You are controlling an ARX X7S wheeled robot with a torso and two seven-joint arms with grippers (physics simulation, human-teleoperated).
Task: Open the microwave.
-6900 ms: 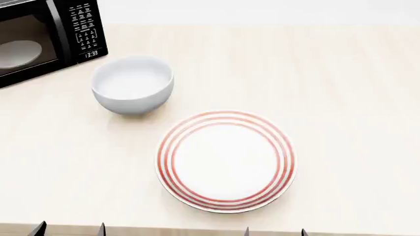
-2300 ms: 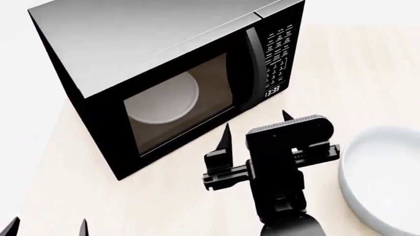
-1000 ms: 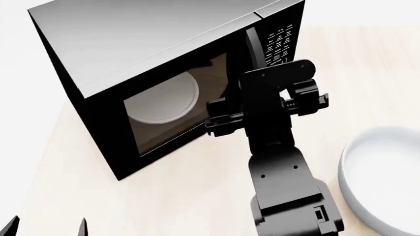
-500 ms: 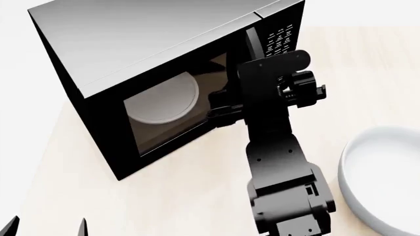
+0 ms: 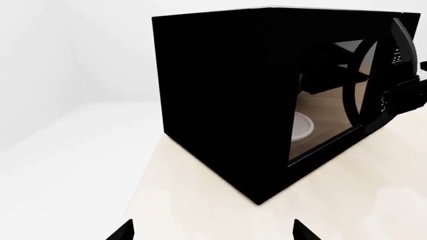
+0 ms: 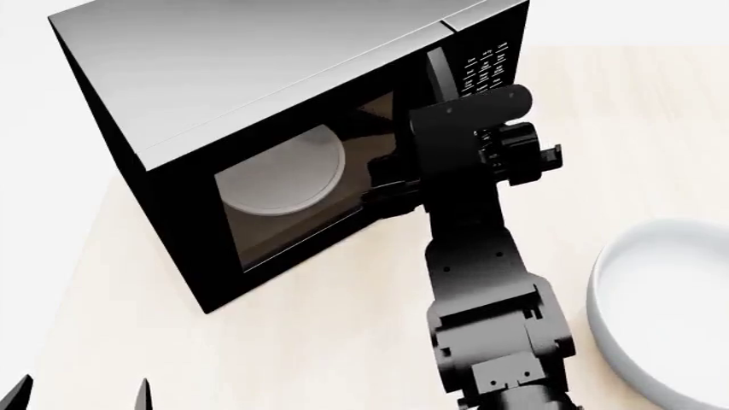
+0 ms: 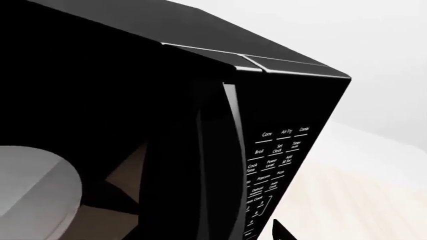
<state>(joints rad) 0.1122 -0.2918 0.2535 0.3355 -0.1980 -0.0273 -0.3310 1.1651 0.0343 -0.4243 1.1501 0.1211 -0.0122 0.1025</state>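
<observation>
The microwave [image 6: 262, 102] is a black box with a grey top; its windowed door looks shut, and the white turntable plate [image 6: 279, 175] shows inside. The vertical handle [image 6: 434, 77] stands beside the button panel [image 6: 484, 81]. My right gripper [image 6: 456, 154] is pushed up to the handle, and its wrist hides the fingertips in the head view. In the right wrist view the handle [image 7: 233, 150] lies between the jaws of my right gripper [image 7: 220, 234]. One fingertip [image 7: 280, 232] shows with a gap to the handle; the other is lost against the black door. My left gripper [image 5: 210, 231] is open and empty, low at the table's near left [image 6: 80, 397].
A white bowl [image 6: 661, 316] sits on the pale wooden table [image 6: 285, 342] to the right of my right arm. The microwave's black side wall [image 5: 220, 100] faces the left wrist camera. The table's left edge lies just left of the microwave.
The head view has turned from the plate and bowl to the microwave. My right arm has risen and reached forward until its gripper stands at the handle. The door has not moved.
</observation>
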